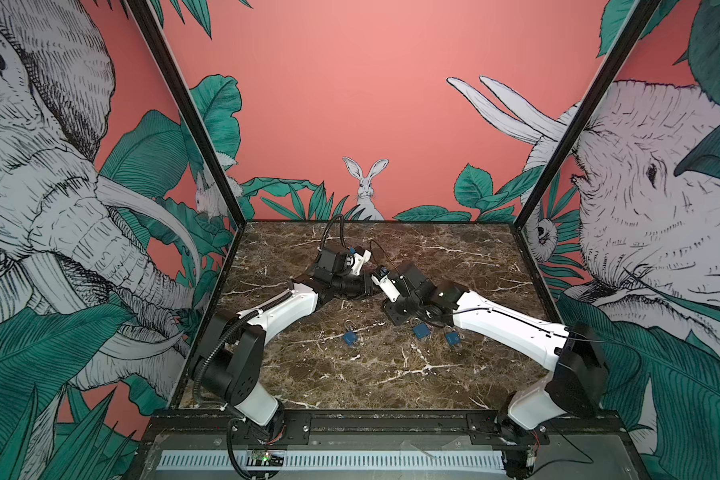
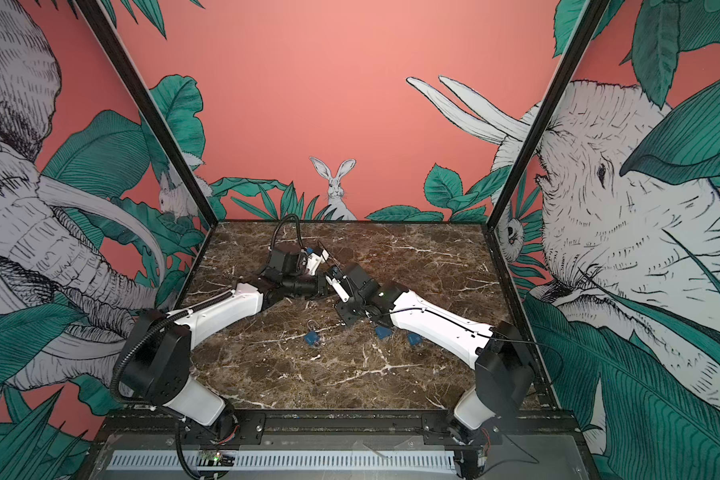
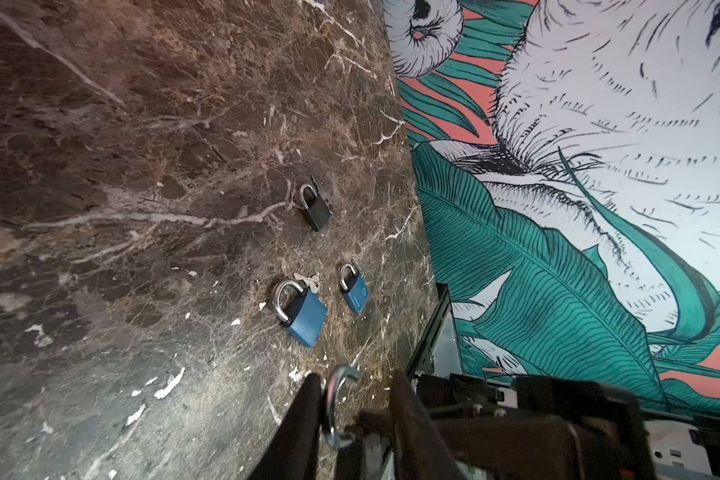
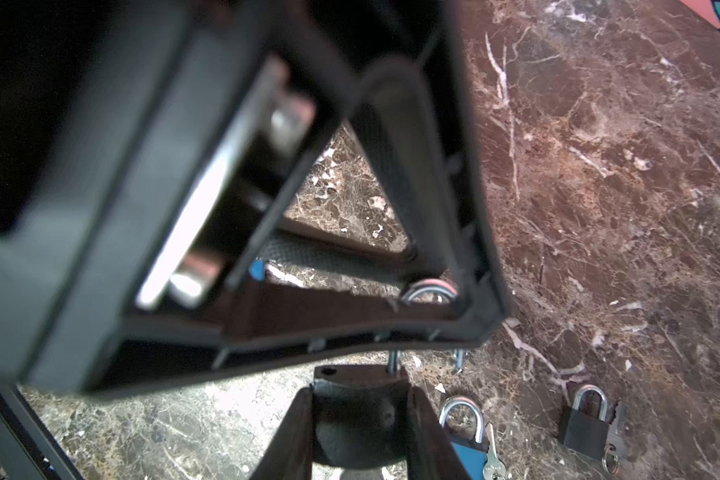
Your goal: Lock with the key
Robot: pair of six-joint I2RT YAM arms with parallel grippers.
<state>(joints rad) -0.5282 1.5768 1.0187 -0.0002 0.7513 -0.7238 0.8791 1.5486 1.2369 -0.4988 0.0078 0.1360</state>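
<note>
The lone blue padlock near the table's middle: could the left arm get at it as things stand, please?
Probably reachable, as the lone blue padlock lies uncovered between the arms; but the left gripper is closing on a second padlock, so grasping looks unlikely.

open-shackled padlock in right gripper — marble table beneath

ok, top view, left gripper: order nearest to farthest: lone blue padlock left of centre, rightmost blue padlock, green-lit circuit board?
From the left gripper:
1. Lone blue padlock, left of centre.
2. Rightmost blue padlock, by the right arm.
3. Green-lit circuit board, past the front rail.
</note>
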